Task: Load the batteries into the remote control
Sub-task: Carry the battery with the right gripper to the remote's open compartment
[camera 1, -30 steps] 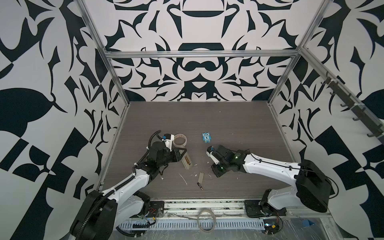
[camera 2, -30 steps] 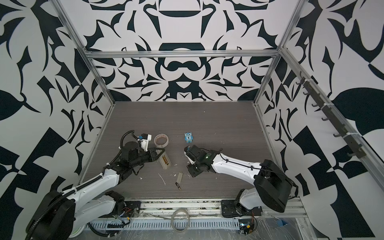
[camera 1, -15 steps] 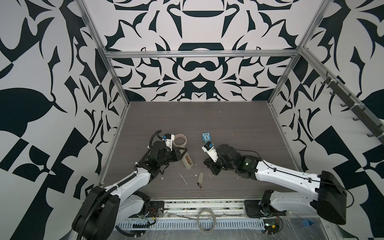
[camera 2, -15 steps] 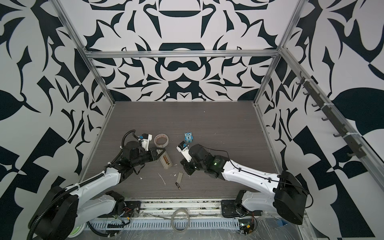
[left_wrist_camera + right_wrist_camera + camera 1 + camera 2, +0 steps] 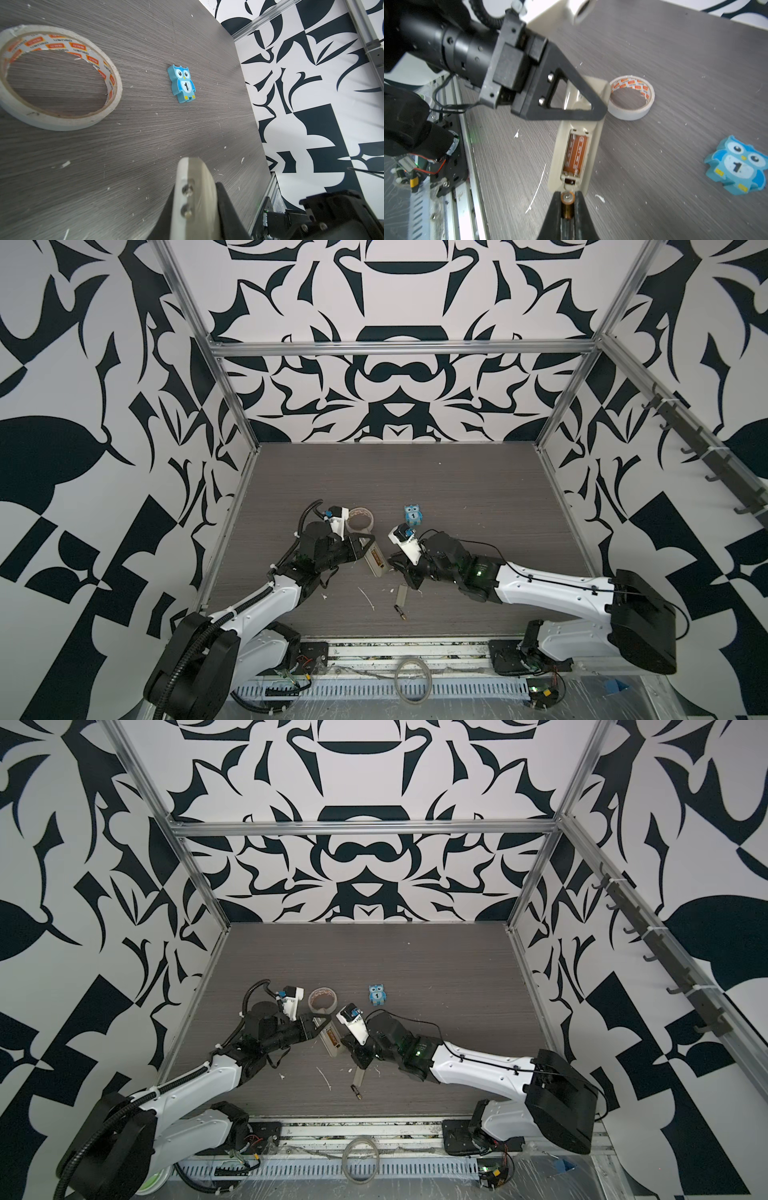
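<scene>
The remote control [image 5: 593, 133] lies back up, and its open battery bay [image 5: 575, 153] shows an orange-brown printed inside. My left gripper [image 5: 195, 197] is shut on the remote's far end; its black finger [image 5: 571, 112] crosses the remote in the right wrist view. My right gripper [image 5: 568, 200] is shut on a battery [image 5: 567, 197]. That battery's gold end sits just off the remote's near end, in line with the bay. In both top views the two grippers [image 5: 368, 541] [image 5: 399, 568] meet at the remote [image 5: 330, 1042]. Another battery [image 5: 401, 611] lies loose near the front edge.
A grey battery cover [image 5: 401, 594] lies on the table just below the right gripper. A tape roll [image 5: 360, 519] sits behind the left gripper, and a blue owl figure [image 5: 412, 515] stands behind the right wrist. White scraps dot the table [image 5: 457, 489].
My right gripper has moved left with the battery, up to the near end of the remote. The left gripper has kept hold of the remote in the same place.
</scene>
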`<state>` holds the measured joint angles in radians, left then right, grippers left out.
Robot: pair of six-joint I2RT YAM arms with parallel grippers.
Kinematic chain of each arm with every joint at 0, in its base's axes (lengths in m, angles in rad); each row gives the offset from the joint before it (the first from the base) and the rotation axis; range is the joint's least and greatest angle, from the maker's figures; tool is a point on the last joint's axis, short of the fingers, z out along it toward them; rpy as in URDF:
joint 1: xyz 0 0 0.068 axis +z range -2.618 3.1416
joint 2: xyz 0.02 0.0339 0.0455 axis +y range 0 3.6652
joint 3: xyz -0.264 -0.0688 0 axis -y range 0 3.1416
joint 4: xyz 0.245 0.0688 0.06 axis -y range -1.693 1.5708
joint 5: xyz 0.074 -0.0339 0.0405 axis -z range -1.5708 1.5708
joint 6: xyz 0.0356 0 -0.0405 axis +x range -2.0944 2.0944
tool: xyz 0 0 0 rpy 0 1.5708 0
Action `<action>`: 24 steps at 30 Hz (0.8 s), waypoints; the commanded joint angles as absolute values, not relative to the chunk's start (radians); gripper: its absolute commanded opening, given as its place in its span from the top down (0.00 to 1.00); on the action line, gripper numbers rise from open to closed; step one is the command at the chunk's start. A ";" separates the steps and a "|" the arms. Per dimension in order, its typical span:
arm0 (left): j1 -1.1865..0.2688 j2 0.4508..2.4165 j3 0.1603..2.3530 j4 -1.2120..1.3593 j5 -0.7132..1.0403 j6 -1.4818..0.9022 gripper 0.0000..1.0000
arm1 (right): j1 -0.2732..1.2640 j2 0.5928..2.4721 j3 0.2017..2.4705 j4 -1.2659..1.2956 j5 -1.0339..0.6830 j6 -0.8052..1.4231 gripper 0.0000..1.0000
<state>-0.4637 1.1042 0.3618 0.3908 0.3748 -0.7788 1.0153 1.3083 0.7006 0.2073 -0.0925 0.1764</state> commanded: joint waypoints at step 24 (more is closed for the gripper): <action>-0.462 1.091 0.379 0.473 0.443 -0.805 1.00 | 1.020 1.430 0.765 0.453 -0.071 0.158 1.00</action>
